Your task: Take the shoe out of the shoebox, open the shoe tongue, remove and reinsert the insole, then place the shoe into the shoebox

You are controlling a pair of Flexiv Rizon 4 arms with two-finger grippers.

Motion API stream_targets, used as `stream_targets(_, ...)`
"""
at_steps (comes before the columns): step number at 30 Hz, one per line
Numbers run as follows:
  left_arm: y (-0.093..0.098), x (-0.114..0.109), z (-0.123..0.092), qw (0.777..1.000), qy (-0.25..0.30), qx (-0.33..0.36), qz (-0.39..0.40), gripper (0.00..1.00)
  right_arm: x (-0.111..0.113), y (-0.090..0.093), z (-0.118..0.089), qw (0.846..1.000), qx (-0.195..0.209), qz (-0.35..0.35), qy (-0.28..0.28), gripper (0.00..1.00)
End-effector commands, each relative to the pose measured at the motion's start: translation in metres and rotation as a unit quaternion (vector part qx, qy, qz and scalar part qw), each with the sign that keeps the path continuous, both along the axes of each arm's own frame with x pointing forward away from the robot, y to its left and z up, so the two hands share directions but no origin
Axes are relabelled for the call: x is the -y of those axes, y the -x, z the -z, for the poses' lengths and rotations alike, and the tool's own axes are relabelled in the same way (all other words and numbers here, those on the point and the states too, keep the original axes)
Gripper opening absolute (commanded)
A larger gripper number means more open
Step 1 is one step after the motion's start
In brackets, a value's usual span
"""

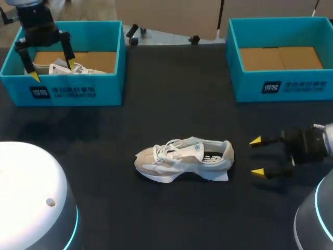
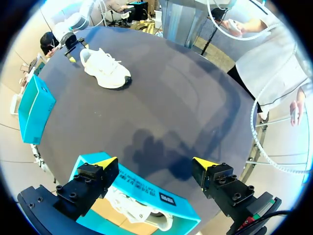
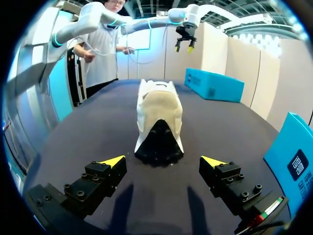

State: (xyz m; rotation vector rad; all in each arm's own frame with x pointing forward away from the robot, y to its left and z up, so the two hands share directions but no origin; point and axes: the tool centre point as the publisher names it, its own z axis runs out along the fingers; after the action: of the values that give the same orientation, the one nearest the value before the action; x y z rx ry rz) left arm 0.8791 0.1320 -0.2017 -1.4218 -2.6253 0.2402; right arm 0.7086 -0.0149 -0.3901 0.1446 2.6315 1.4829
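A white and beige shoe point(image 1: 182, 159) stands on its sole in the middle of the black table, toe to the left. My right gripper point(image 1: 256, 156) hovers open just right of its heel; in the right wrist view the heel and dark sole of the shoe point(image 3: 159, 117) lie straight ahead of the open gripper point(image 3: 164, 161), apart from it. My left gripper point(image 1: 52, 70) hangs open above the left teal shoebox point(image 1: 73, 91). A second white shoe point(image 1: 70, 67) lies in that box, seen under the left gripper point(image 2: 155, 163) as the shoe in the box point(image 2: 137, 210).
A second teal shoebox point(image 1: 281, 86) stands at the back right, only its cardboard floor showing inside. Rounded white arm bases point(image 1: 31, 198) fill the near corners of the table.
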Motion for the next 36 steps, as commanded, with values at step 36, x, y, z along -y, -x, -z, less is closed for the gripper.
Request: stream_targets(36, 0.000, 0.000, 0.001, 1.000, 0.000, 0.001, 0.000, 1.00, -0.093, -0.011, 0.023, 0.999, -0.011, -0.022, -0.044, 1.00)
